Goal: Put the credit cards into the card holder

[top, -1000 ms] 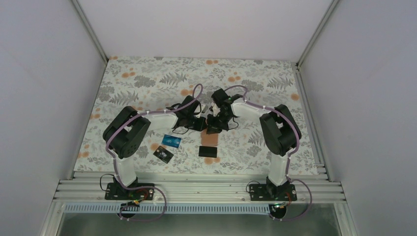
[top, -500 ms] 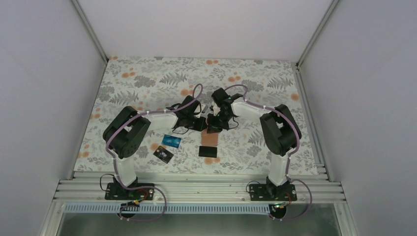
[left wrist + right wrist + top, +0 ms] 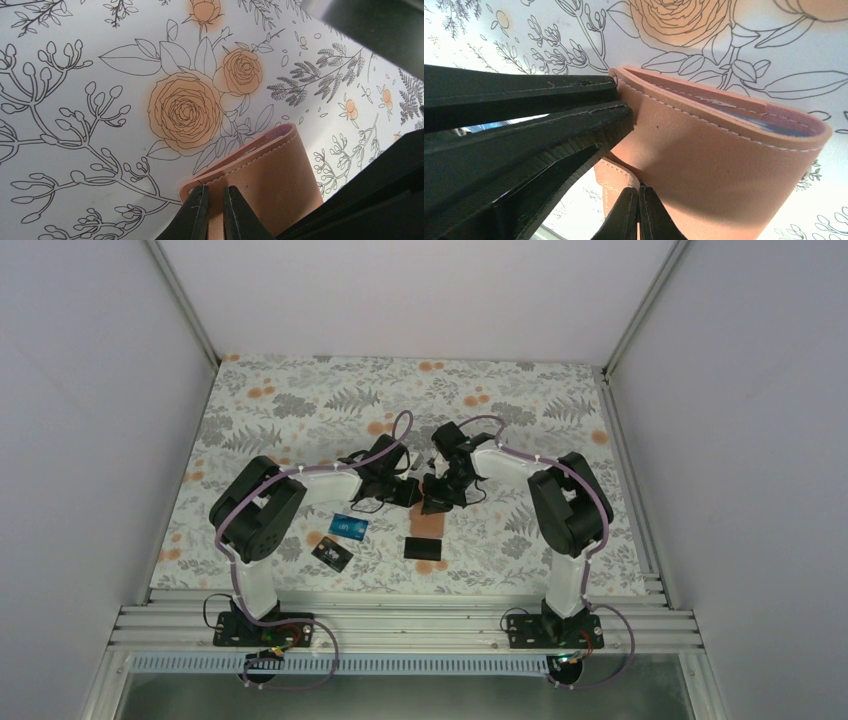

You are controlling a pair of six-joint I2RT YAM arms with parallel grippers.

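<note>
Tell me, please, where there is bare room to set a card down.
Bare: the table's whole far strip and its right edge. Crowded: the centre, where the left gripper and right gripper pinch the holder, three cards just nearside.

A table (image 3: 300, 400) fills the floor of a small booth. Its surface is white, printed with grey ferns and line-drawn leaves and scattered with orange roses (image 3: 185, 110). Plain pale grey panels enclose it: a back wall (image 3: 420, 290), a left wall (image 3: 80, 420) and a right wall (image 3: 750, 440). Slim aluminium posts (image 3: 180, 295) run up the two rear corners. Ribbed aluminium rails (image 3: 420, 625) cross the near edge of the table, with a dull metal trough (image 3: 420, 695) just below them. The light is soft and even, and shadows on the print are faint.
</note>
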